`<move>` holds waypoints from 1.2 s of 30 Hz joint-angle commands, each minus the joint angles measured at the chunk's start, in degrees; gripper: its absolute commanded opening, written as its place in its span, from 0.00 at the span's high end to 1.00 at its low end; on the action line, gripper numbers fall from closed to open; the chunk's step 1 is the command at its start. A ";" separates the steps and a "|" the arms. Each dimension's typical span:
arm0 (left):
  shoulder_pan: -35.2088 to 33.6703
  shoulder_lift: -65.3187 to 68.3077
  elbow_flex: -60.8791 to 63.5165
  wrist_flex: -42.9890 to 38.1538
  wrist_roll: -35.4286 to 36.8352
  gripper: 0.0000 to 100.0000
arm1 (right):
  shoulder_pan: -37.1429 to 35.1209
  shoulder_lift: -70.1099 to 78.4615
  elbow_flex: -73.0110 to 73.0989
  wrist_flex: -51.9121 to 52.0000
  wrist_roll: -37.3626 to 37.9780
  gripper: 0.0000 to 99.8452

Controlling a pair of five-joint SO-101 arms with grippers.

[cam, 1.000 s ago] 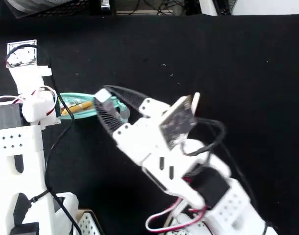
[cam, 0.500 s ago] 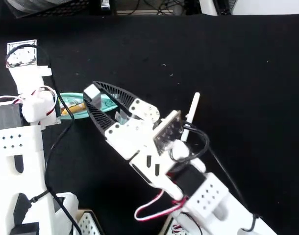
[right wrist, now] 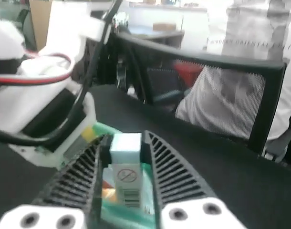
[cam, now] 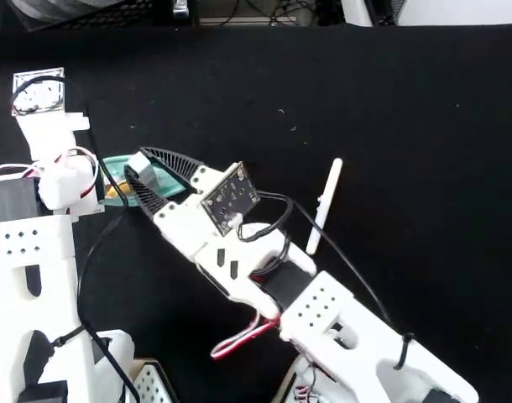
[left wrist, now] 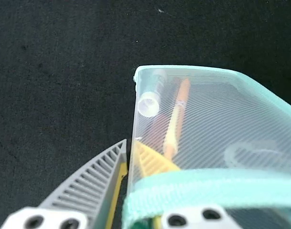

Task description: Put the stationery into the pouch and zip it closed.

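Note:
My left gripper (left wrist: 131,149) is shut on the edge of the clear pouch (left wrist: 217,129) with teal trim. One finger is inside the pouch and one outside. Inside lie an orange pencil (left wrist: 174,124) and a white cylinder (left wrist: 149,102). In the high view the pouch (cam: 116,175) sits beside the left arm (cam: 54,180). My right gripper (cam: 143,178) hangs over the pouch's mouth, shut on a small pale eraser box (right wrist: 125,160) with the teal pouch rim (right wrist: 136,210) just below it. A white pen (cam: 323,206) lies on the black table, to the right of the right arm.
The black table (cam: 407,109) stretches open at the back and right. The left arm's white base (cam: 29,277) fills the left edge. A black mesh chair (right wrist: 217,100) and a person seated behind it stand past the table.
My right gripper has carried the eraser box leftward to the pouch's mouth, its wrist turning as it went. The left arm and the pen stayed put.

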 commanded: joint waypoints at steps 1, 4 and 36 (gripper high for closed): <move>0.13 1.14 3.03 -0.53 0.35 0.97 | -0.26 -1.19 -5.49 18.55 0.18 0.78; 0.13 1.14 3.03 -0.53 0.35 0.97 | -0.35 -1.89 -14.02 31.74 0.18 0.72; 0.13 1.14 3.12 -0.53 0.26 0.97 | 51.52 31.16 -35.38 60.57 -8.44 0.77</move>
